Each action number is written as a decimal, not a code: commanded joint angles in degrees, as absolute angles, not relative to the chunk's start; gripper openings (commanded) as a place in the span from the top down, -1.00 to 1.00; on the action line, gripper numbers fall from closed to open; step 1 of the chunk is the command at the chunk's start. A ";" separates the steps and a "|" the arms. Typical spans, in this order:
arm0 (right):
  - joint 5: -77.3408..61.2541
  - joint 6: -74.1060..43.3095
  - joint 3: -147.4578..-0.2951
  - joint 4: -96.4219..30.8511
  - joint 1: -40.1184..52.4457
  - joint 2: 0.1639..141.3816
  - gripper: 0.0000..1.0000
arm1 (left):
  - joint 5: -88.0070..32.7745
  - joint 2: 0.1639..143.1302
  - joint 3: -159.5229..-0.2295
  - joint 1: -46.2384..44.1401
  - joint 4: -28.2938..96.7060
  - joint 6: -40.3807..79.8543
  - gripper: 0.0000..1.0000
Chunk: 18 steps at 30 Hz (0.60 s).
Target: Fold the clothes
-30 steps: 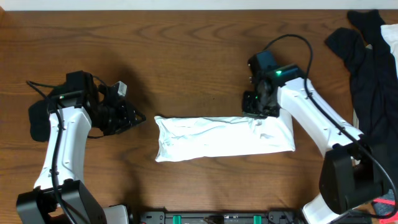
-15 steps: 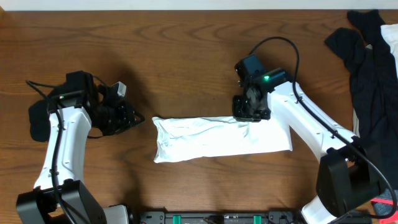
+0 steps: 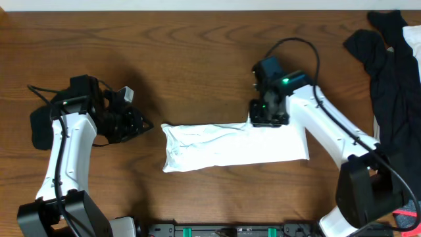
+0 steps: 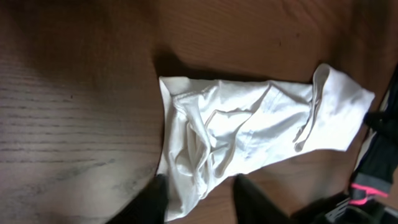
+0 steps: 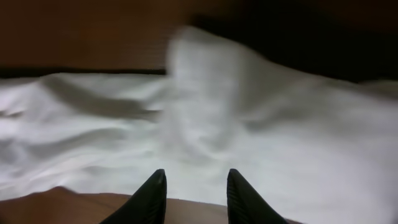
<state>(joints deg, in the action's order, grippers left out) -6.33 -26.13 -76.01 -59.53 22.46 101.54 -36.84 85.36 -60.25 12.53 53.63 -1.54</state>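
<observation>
White garment (image 3: 233, 146) lies on the table (image 3: 197, 52) as a long, wrinkled, folded strip | my right gripper (image 3: 266, 117) is over its far edge toward the right end, fingers (image 5: 152, 196) spread, pinching nothing | my left gripper (image 3: 139, 125) hangs just off its left end, fingers (image 4: 152, 200) spread | dark clothes (image 3: 388, 72) heaped at the table's right edge

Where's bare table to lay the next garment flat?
Bare wood spans the far side of the table, behind the white garment. The right edge is crowded with the dark clothes pile.
</observation>
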 commanded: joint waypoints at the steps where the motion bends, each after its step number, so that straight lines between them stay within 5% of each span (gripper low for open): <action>1: -1.61 -26.92 -76.66 -61.65 18.46 101.49 0.39 | -36.16 85.30 -59.68 12.45 53.80 -1.89 0.15; 6: -1.26 -25.43 -76.66 -63.59 15.16 101.49 0.39 | -36.21 85.65 -57.87 12.08 53.69 -1.87 -0.20; 18: -0.84 -25.21 -76.66 -63.26 15.03 101.49 0.39 | -36.36 91.94 -54.52 4.93 52.29 -1.91 -0.27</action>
<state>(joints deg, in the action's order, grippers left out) -1.61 -26.04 -76.01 -63.29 15.07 101.54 -36.88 90.02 -55.02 6.59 52.45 -1.52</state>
